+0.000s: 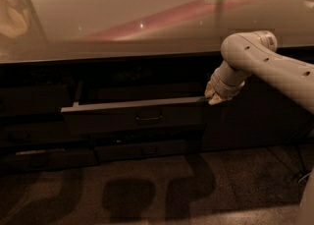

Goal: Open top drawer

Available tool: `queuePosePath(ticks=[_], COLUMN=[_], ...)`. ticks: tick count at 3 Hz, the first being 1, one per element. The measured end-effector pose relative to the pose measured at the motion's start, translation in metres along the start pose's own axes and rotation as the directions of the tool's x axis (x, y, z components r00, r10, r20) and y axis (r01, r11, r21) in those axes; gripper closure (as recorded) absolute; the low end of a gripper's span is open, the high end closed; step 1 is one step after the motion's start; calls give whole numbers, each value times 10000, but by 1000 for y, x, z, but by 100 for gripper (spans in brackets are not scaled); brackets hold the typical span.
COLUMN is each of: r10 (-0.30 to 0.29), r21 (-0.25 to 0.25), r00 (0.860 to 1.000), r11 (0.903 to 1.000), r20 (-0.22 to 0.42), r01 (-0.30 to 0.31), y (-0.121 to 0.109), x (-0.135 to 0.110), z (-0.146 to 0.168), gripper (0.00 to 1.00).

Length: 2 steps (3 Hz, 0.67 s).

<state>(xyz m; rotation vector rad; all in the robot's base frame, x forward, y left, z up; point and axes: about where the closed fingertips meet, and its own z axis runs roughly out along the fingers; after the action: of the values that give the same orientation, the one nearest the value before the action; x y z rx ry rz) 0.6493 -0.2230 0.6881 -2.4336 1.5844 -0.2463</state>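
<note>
Raised camera faces top drawer (132,116) squarely, pincer (212,97) at its right corner.

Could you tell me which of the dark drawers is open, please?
The top drawer, the widest: its front juts out, unlike the shut drawer below. The gripper is at its right corner.

One claw (213,96) at one top drawer (113,119)

Pale matt pincer (214,96) at metallic-rimmed top drawer (113,117)
</note>
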Motion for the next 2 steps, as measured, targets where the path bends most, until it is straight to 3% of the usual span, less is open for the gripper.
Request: queuePosePath(ticks=[2], r10=[-70], r21=[41], r00=[10000], r11=[10000], r20=[42], r01=[70], y=[17], x=[-9], z=[0], gripper=[100])
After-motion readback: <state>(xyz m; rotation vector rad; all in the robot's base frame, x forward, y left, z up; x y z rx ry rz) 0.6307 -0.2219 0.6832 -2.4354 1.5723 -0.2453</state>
